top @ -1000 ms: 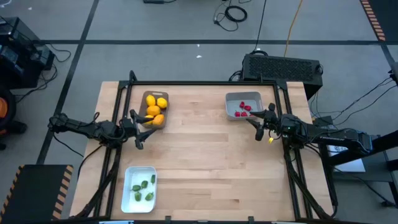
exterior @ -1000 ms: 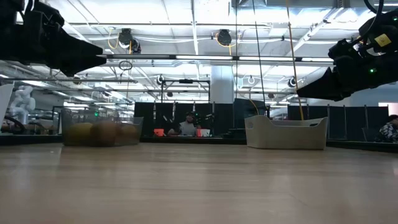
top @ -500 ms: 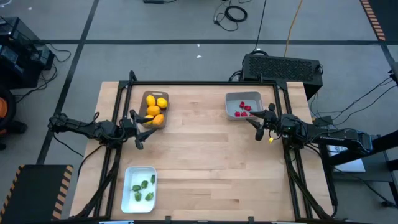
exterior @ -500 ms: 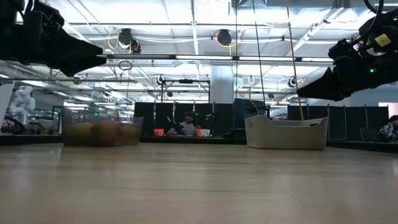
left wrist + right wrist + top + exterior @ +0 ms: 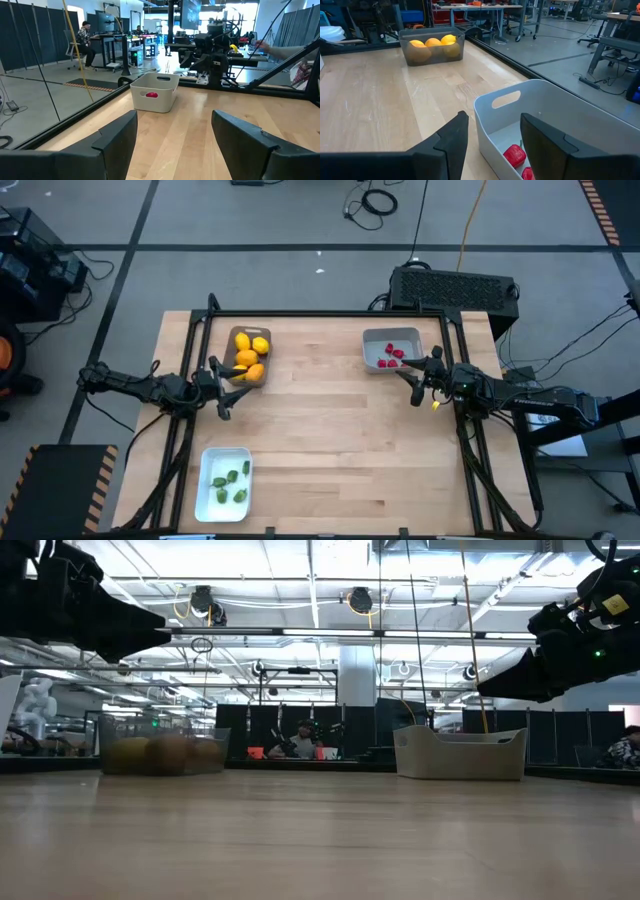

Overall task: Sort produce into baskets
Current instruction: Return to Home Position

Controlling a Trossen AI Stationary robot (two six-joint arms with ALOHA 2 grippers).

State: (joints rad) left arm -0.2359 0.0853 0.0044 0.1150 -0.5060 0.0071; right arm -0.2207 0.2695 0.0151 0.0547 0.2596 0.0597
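Observation:
The brown-grey basket (image 5: 249, 355) at the far left holds several yellow and orange fruits (image 5: 250, 354); it also shows in the right wrist view (image 5: 432, 49). The grey-blue basket (image 5: 391, 350) at the far right holds red pieces (image 5: 391, 357), also seen in the right wrist view (image 5: 515, 154). The white basket (image 5: 225, 480) at the near left holds green leafy pieces (image 5: 231, 483). My left gripper (image 5: 224, 388) is open and empty beside the brown-grey basket. My right gripper (image 5: 414, 380) is open and empty beside the grey-blue basket.
The wooden table's middle (image 5: 330, 430) is bare between the baskets. A black frame rail (image 5: 330, 314) runs along the far edge. A dark box (image 5: 455, 288) stands on the floor beyond the far right corner. People sit at desks in the room behind.

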